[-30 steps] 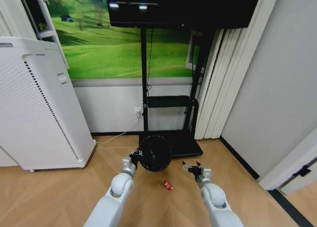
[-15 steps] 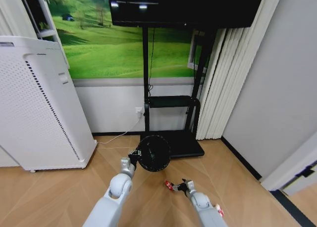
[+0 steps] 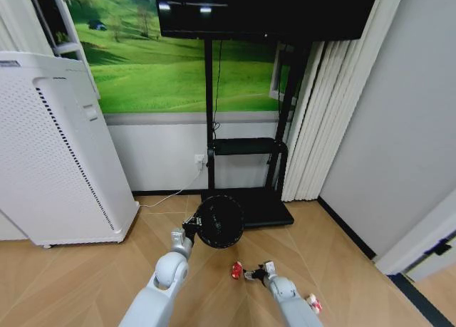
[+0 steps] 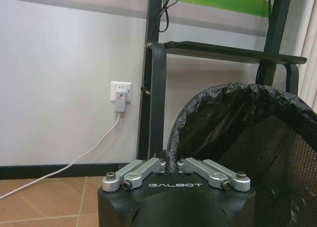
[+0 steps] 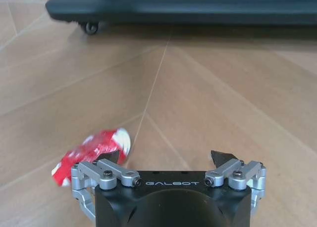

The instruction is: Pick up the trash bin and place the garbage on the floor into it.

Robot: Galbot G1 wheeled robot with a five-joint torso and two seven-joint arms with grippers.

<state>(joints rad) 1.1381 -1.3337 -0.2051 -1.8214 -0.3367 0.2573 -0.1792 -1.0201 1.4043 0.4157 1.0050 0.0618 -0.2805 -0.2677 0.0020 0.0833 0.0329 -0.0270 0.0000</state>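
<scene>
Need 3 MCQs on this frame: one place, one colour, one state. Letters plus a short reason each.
1. Where is the red wrapper relative to the right gripper?
A. beside one fingertip, on the floor
B. inside the trash bin
C. on the TV stand's shelf

2. What colour is the bag lining the trash bin?
A. white
B. black
C. blue

3. What is the state of the left gripper?
A. open, clear of the bin
B. shut on the trash bin's rim
C. shut on the wrapper

Answers: 1 A, the right wrist view shows the wrapper lying on the floor next to one fingertip, with the jaws apart. 2 B, a glossy black bag drapes over the rim in the left wrist view. 3 B, its fingers meet at the bagged rim, and the head view shows the bin at that gripper.
</scene>
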